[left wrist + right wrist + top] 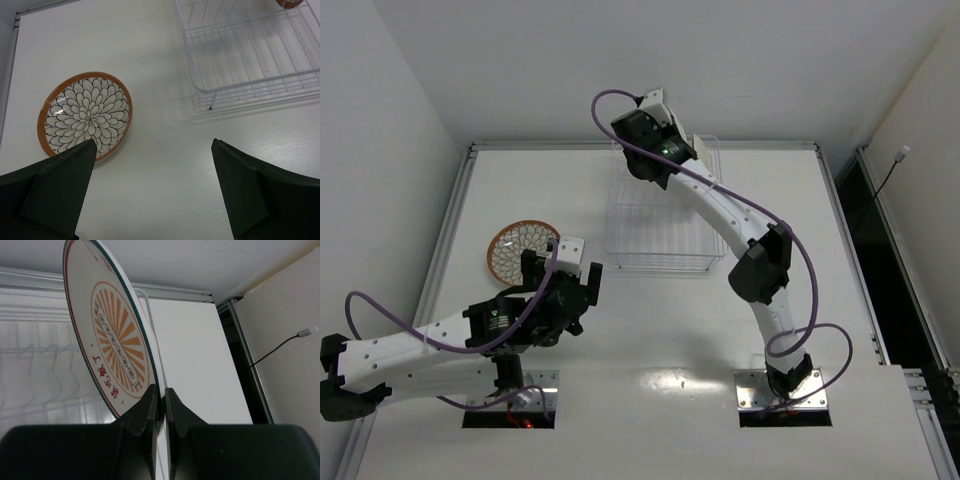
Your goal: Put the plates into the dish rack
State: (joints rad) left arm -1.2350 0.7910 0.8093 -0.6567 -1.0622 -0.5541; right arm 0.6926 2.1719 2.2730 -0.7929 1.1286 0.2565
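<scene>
Top external view: a white table [650,330] seen from above, two robot arms bolted at its near edge. At 9 o'clock on the table an orange-rimmed plate [520,250] lies flat, face up, with a white petal pattern. Just beside it, at its 5 o'clock, hovers the left gripper [563,272], fingers spread wide and grasping nothing. Its wrist camera looks between the two dark fingertips [75,170], with the plate at 10 o'clock and apart from them.

Toward 12 o'clock stands the dish rack [660,230], a clear wire basket. Over its far edge, toward its 1 o'clock corner, reaches the right gripper [655,140]. Its wrist view shows the fingers clenched on the lower rim of the sunburst plate [112,340], which is held on edge and leaning left, with the rack's wires behind it. Whether it sits in a slot cannot be told. A third plate is visible in the rack.

These plates look like stiff, glazed ceramic: probably smooth, fairly heavy and breakable. The flat plate likely has to be pinched at its raised rim, nearest the gripper, then tipped upright gently.
</scene>
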